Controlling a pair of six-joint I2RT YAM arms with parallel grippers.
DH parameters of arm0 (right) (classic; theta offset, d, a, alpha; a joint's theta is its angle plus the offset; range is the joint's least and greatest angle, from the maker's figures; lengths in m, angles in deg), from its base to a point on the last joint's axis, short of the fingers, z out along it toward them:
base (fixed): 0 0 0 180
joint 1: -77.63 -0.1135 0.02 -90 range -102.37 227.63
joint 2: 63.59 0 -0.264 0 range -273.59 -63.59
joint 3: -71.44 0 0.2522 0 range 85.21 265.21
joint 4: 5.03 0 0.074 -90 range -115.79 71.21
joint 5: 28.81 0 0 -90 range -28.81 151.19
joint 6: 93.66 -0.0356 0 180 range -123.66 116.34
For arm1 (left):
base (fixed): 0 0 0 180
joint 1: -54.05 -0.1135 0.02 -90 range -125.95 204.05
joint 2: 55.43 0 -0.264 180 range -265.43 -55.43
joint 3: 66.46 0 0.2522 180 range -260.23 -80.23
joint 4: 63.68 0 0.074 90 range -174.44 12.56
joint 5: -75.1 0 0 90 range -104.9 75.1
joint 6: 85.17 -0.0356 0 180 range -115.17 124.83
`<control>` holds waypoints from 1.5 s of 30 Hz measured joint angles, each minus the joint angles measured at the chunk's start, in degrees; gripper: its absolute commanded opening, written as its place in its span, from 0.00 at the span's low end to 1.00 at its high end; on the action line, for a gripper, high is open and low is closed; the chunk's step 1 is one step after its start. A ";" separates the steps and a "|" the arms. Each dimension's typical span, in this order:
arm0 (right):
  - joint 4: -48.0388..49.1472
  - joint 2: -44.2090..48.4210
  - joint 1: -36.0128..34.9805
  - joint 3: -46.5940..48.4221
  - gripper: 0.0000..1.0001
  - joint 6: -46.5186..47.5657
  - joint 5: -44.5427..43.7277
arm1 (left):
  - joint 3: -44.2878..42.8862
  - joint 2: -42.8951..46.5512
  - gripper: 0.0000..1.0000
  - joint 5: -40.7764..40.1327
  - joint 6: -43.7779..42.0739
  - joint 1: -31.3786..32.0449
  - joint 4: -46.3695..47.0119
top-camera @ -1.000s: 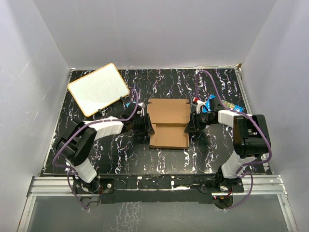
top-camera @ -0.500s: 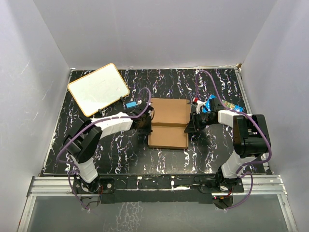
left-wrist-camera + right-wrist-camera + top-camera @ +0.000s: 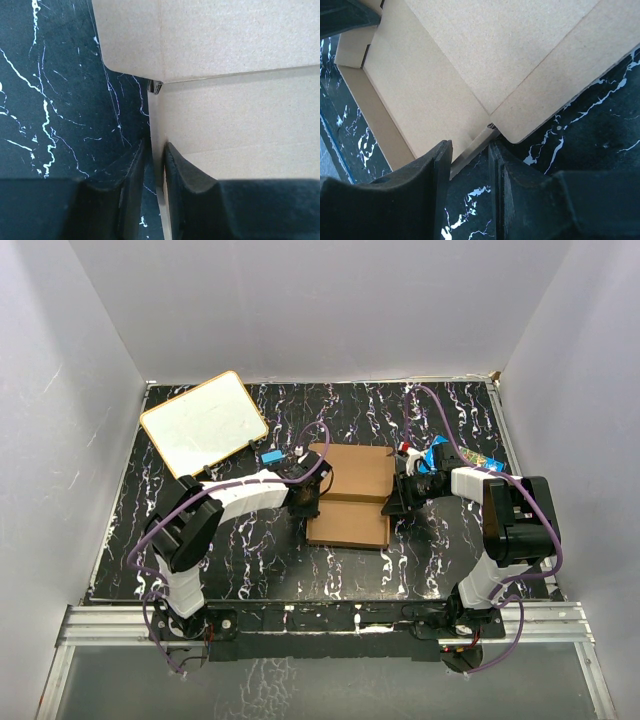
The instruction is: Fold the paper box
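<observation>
The paper box (image 3: 347,496), a plain brown cardboard blank, lies in the middle of the black marbled table (image 3: 250,555). My left gripper (image 3: 305,499) is at its left edge. In the left wrist view the left gripper (image 3: 156,150) is open only a crack. The box (image 3: 235,115) has its raised side wall standing between the fingers (image 3: 186,180), with a sliver of table showing beside it. My right gripper (image 3: 396,494) is at the right edge. The right wrist view shows the right gripper (image 3: 470,147) open, straddling a narrow side flap of the box (image 3: 470,65).
A white board with an orange rim (image 3: 203,424) leans at the back left. A small blue item (image 3: 271,455) lies just behind the left gripper. A blue printed packet (image 3: 442,452) and a red-and-white item (image 3: 405,449) sit behind the right gripper. White walls enclose the table.
My left gripper has turned in place at the box's left edge, and its jaws stand narrower than a second ago. The right arm has not moved.
</observation>
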 measured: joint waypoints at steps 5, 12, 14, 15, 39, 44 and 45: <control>0.00 -0.02 0.00 0.00 0.38 0.00 0.04 | -0.35 -0.07 0.14 -0.37 -0.35 0.13 -1.05; -0.07 -0.35 -0.37 0.00 0.38 -0.04 0.70 | -1.84 -0.96 0.00 -1.95 -1.01 0.52 -2.67; -0.07 -0.37 -0.39 0.00 0.38 -0.04 0.81 | -2.84 -1.79 0.02 -2.75 -1.31 0.79 -3.52; -0.07 -0.37 -0.37 0.00 0.38 -0.04 0.81 | -2.97 -1.90 0.11 -3.21 -1.51 0.92 -3.63; -0.11 -0.37 -0.37 0.09 0.41 0.33 0.83 | -2.82 2.29 0.49 -2.10 -1.20 0.98 -4.11; -1.51 -0.37 -0.37 0.44 0.46 1.90 0.72 | -0.83 4.46 0.51 -1.05 -0.87 0.98 -1.90; -1.95 -0.37 -0.35 0.59 0.47 2.47 0.68 | -0.04 5.29 0.52 -0.79 -0.90 0.96 -1.29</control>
